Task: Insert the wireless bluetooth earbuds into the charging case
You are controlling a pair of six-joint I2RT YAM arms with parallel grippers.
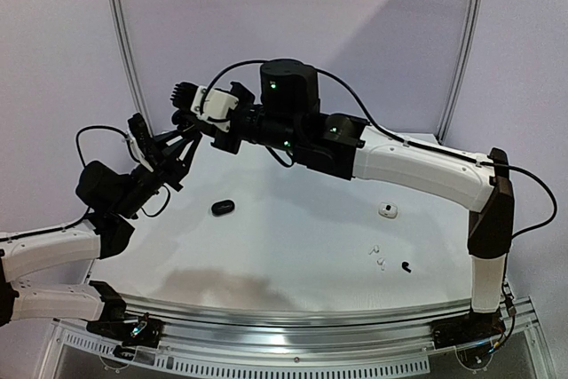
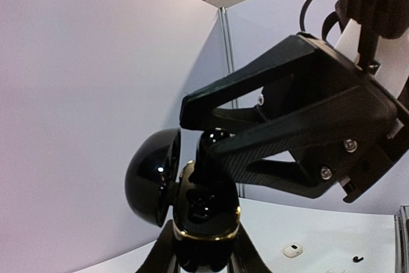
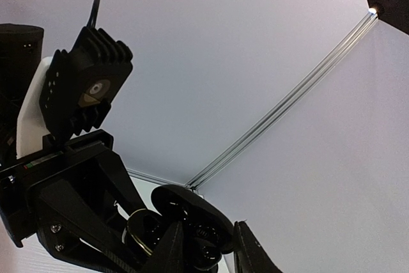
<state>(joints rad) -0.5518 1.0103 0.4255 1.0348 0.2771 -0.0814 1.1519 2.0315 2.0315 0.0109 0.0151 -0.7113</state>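
High over the table's left side, my left gripper (image 1: 164,164) (image 2: 204,261) is shut on a glossy black charging case (image 2: 204,222) with a gold rim. Its lid (image 2: 152,177) hangs open to the left. My right gripper (image 1: 194,109) (image 2: 195,129) (image 3: 208,254) reaches into the case mouth from the right. A black earbud (image 2: 218,136) (image 3: 202,248) sits between its fingers at the opening. The jaws stand a little apart, with a gap beside the right finger. On the table lie two white earbuds (image 1: 376,256) and one black earbud (image 1: 406,266) (image 2: 358,259).
A shut black case (image 1: 222,207) lies left of the table's middle. A small white case (image 1: 387,210) (image 2: 293,249) sits towards the right, behind the loose earbuds. White walls with metal posts close off the back.
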